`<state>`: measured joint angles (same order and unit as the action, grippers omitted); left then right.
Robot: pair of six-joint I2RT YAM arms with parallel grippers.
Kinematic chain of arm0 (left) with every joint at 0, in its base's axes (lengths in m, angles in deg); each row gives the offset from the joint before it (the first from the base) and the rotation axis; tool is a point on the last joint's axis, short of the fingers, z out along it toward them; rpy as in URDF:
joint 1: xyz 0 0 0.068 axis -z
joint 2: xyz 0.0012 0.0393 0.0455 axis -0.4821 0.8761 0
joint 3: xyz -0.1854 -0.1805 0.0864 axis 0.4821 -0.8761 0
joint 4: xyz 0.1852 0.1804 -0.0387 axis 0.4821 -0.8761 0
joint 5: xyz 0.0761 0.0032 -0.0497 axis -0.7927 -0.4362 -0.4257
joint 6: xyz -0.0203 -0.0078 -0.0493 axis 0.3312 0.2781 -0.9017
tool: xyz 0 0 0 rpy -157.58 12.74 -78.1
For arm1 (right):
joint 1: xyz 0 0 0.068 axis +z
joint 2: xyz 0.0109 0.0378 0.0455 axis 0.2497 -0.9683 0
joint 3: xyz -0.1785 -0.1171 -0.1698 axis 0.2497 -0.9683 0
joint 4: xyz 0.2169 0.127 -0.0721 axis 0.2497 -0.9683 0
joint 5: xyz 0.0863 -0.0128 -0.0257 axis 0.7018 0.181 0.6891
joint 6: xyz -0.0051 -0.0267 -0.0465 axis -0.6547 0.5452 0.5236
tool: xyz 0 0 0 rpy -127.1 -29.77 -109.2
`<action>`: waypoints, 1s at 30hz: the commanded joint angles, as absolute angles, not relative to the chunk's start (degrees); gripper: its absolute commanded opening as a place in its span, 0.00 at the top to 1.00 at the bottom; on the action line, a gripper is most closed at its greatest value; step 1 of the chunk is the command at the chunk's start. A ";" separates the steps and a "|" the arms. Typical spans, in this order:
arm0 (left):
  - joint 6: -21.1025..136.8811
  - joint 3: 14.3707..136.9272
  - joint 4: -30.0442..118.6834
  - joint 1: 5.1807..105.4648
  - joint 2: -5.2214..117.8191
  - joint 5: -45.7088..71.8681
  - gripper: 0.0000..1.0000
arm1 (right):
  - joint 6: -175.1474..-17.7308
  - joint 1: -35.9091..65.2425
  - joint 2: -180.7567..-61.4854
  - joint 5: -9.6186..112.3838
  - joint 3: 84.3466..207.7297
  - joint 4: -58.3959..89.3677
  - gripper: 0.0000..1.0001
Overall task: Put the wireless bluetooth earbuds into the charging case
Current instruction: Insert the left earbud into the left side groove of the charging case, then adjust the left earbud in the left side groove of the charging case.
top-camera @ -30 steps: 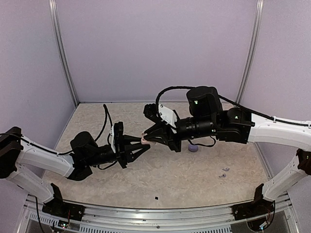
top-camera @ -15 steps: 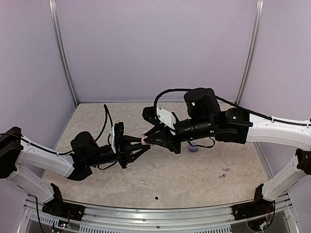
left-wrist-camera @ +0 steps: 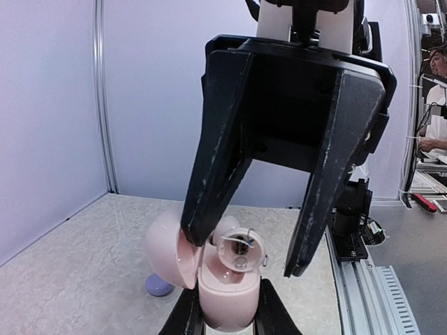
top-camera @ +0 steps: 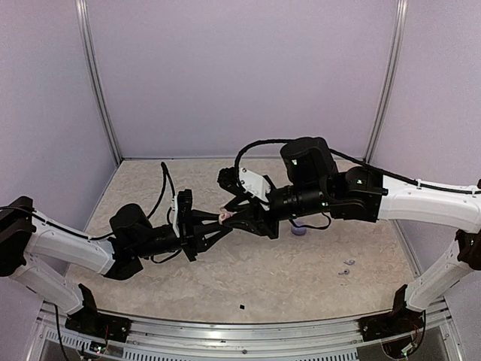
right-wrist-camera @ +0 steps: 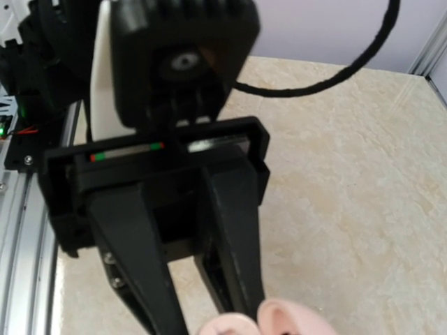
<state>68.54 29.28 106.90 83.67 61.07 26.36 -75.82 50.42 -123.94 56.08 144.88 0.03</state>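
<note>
- Lilac walls (top-camera: 240, 75) close in a speckled beige desk (top-camera: 263, 293); two robot arms meet above its middle.
- Left tool (left-wrist-camera: 228, 289): clamped on the lower half of a pink charging case (left-wrist-camera: 227, 307), held up off the desk. This looks like a steadying grip, so that the other arm can work on the case in mid-air.
- Hinged lid (left-wrist-camera: 166, 251): swung open to one side of the left tool, which leaves the case's mouth facing the right tool.
- Right tool (left-wrist-camera: 244, 256): points down over the open case with its two fingers partly spread, one to each side of the mouth. It grips nothing. One fingertip (left-wrist-camera: 194, 237) lies just beside the lid's edge; whether it touches is unclear.
- One earbud (left-wrist-camera: 239, 256) sits in the case's mouth, directly between the right tool's fingers. It appears to be in its socket, though how fully seated I cannot tell.
- Count, earbuds: three in view. One is in the case; two more (top-camera: 347, 262) (top-camera: 343, 272) lie on the desk, well apart from both tools, in front of the right arm, toward the desk's front right.
- Count, cases: one pink case in the left tool. One small round lilac piece (top-camera: 299, 231) rests on the desk under the right arm; it may be a second case.
- Count, other: one tiny dark speck (top-camera: 242, 307) on the desk below both tools, too small to identify.
</note>
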 commanded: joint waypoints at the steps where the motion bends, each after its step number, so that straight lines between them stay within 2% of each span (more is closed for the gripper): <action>1: 69.29 31.07 109.01 84.02 60.54 26.63 0.98 | -75.94 50.93 -123.82 55.47 146.88 0.19 0.62; 12: 69.29 30.72 109.10 84.10 60.48 26.82 0.98 | -75.61 50.93 -121.45 57.18 147.46 3.49 0.60; 21: 69.29 30.06 109.36 84.17 59.58 26.44 0.98 | -75.89 50.93 -121.29 56.76 146.89 2.52 0.77; 30: 69.29 29.91 109.52 84.19 59.55 26.46 0.99 | -75.33 51.00 -122.09 58.24 146.89 0.41 0.82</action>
